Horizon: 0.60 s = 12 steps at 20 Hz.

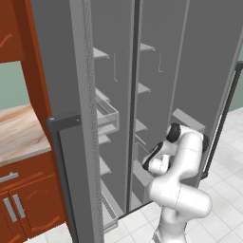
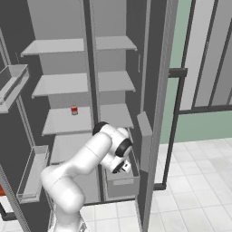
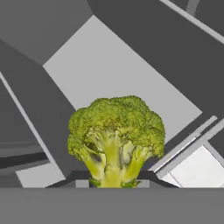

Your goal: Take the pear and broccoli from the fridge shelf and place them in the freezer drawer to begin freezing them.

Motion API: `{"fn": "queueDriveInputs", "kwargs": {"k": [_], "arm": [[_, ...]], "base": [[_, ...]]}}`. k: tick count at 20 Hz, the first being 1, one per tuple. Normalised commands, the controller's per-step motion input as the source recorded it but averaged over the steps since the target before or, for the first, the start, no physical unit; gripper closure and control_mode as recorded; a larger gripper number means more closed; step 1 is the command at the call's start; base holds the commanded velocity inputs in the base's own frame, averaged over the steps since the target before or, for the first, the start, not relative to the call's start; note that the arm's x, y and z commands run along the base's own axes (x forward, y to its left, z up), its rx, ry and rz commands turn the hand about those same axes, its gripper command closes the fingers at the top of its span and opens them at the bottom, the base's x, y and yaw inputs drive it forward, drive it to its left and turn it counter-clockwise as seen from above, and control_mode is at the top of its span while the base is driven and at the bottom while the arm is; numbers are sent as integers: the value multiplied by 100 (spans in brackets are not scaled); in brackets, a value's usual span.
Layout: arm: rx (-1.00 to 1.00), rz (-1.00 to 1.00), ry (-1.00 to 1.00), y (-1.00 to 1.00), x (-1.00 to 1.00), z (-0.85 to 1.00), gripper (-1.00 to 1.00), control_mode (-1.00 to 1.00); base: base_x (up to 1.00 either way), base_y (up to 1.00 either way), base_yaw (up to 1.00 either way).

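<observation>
Since the broccoli [image 3: 116, 140] sits clamped stalk-down in the gripper [image 3: 113, 183], low over the freezer drawer [image 2: 121, 183], I'd guess its drop-off is close. Can't spot the pear anywhere, so no clue about that half.

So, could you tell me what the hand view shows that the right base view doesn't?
The hand view alone shows the broccoli close up, head up and stalk down between the shut gripper fingertips. The right base view alone shows the red-and-white can on a fridge shelf and the arm reaching down over the grey freezer drawer. Both share the grey fridge interior.
</observation>
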Motion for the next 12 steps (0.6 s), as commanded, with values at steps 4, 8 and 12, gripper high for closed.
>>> {"fn": "queueDriveInputs", "kwargs": {"k": [4,8,12], "arm": [[0,0,14,0,80,-44,100,-100],[0,0,16,0,46,-77,100,-100],[0,0,15,0,7,-90,100,-100]], "base": [[0,0,0],[0,0,0],[0,0,0]]}}
